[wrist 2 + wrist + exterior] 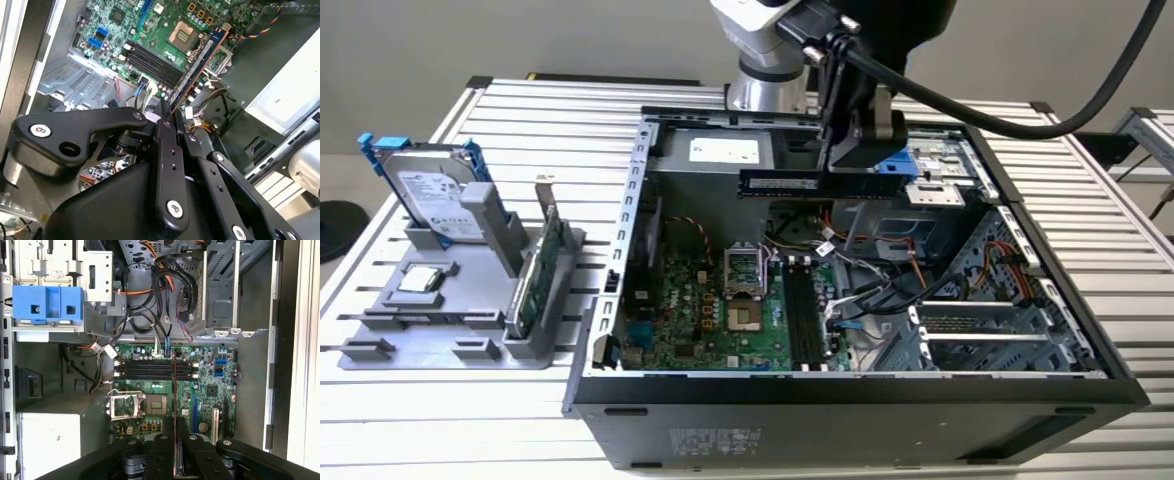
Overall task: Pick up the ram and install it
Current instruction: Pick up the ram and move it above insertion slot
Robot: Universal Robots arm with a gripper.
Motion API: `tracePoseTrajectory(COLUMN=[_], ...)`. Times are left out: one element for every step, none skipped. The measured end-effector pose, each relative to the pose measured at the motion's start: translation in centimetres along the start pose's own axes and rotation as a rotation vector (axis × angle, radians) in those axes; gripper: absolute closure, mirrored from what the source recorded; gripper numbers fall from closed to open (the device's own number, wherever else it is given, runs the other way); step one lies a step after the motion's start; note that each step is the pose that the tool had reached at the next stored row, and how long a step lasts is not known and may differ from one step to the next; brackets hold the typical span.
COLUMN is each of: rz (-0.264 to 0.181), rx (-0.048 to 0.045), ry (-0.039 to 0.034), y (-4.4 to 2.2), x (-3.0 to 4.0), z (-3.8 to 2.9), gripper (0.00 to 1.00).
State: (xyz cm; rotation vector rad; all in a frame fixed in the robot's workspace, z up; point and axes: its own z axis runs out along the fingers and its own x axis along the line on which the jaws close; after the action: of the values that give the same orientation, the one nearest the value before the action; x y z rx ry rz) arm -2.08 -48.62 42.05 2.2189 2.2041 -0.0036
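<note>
My gripper (pixel 861 165) hangs over the open computer case (pixel 854 405), shut on the ram (pixel 787 184), a long dark stick held level above the case's far half. The second wrist view shows the ram (pixel 197 67) reaching out from my gripper (pixel 170 112) as a blue-edged board. Seen edge-on in the first wrist view, the ram (pixel 174 385) is a thin line rising from my gripper (pixel 175 425). It crosses the black memory slots (pixel 150 369) on the green motherboard (pixel 707 320). The slots (pixel 803 315) lie well below the stick, beside the processor socket (pixel 740 270).
On the exterior view's left a grey holder (pixel 440 330) carries a silver hard drive with blue rails (pixel 434 195), a green expansion card (pixel 534 270) and a small chip (pixel 420 280). Loose cables (pixel 881 280) and a drive cage (pixel 987 330) crowd the case beside the slots.
</note>
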Motion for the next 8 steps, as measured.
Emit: tracePoseTrajectory(rz=[-0.001, -0.002, -0.003, -0.004, -0.005, -0.007, -0.008, -0.009], rx=[0.0000, -0.0001, 0.0000, 0.0000, -0.0001, -0.0001, -0.0001, -0.0001], ry=[0.0000, 0.0001, 0.0000, 0.0000, 0.0001, 0.0000, 0.0001, 0.0000], y=[0.15, 0.30, 0.48, 0.64, 0.80, 0.95, 1.11, 1.27], x=[0.01, 0.02, 0.03, 0.05, 0.06, 0.07, 0.09, 0.10], z=[0.00, 0.01, 0.00, 0.00, 0.01, 0.01, 0.01, 0.01], gripper=[1.00, 1.00, 1.00, 1.00, 1.00, 1.00, 1.00, 1.00])
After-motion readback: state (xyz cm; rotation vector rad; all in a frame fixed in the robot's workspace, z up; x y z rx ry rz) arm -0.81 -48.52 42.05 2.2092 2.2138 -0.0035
